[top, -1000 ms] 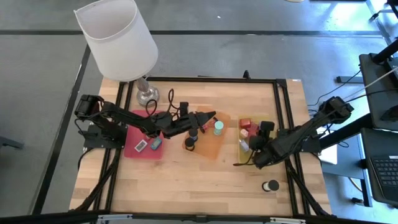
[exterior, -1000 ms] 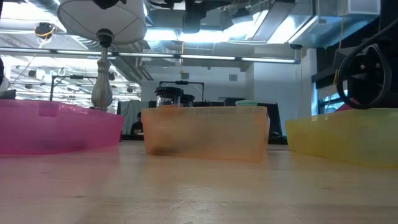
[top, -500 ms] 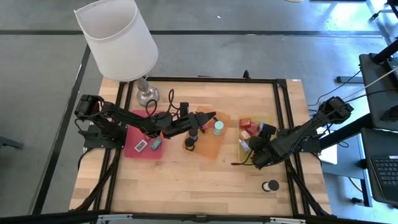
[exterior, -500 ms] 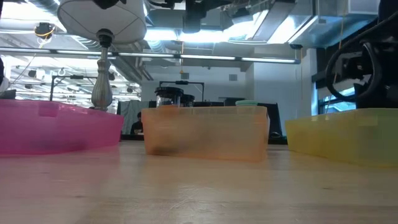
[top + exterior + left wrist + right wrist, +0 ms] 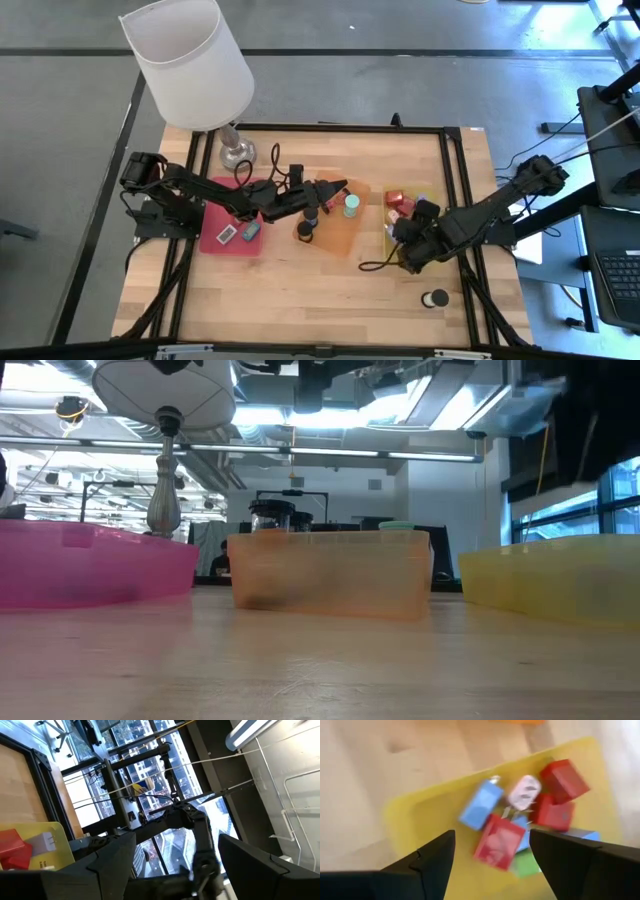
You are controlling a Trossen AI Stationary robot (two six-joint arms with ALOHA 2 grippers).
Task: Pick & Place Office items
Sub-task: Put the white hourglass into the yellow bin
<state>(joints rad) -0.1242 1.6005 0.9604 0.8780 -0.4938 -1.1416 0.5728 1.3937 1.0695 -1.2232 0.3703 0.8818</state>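
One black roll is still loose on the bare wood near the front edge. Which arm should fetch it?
Right, probably. The right end effector, open and empty, hovers over the yellow tray, close to the black roll. The left end effector is over the orange tray, farther away.

Front table strip (image 5: 300, 290) open; lone black roll (image 5: 435, 298) there; lamp (image 5: 190, 62) blocks rear-left corner.

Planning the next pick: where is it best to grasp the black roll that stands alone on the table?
Probably across its round sides, coming from straight above: the black roll stands upright on the bare table, apart from the yellow tray, with space all around it.
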